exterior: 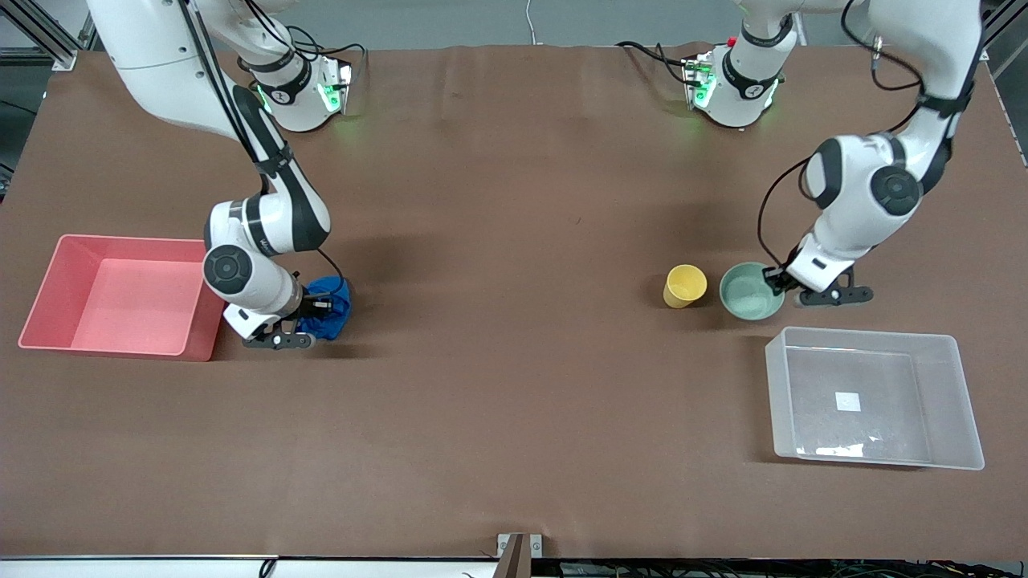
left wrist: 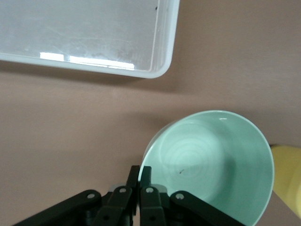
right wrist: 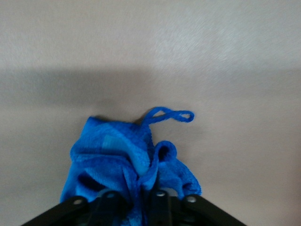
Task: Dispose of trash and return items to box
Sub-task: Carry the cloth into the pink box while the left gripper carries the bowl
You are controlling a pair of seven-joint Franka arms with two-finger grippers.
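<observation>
The blue cloth wad (exterior: 328, 307) lies on the table beside the pink bin. My right gripper (exterior: 309, 309) is closing on it; in the right wrist view the cloth (right wrist: 127, 160) bunches between the fingers (right wrist: 160, 200). The mint-green bowl (exterior: 751, 291) sits next to the yellow cup (exterior: 685, 286), farther from the front camera than the clear box (exterior: 874, 399). My left gripper (exterior: 777, 280) is shut on the bowl's rim; the left wrist view shows the bowl (left wrist: 211, 160) with one finger inside and one outside. The box's corner (left wrist: 162, 66) and the cup's edge (left wrist: 289, 174) also show there.
A pink rectangular bin (exterior: 124, 295) stands at the right arm's end of the table, right beside the cloth. The brown table cover (exterior: 514, 361) is bare between the two groups of things.
</observation>
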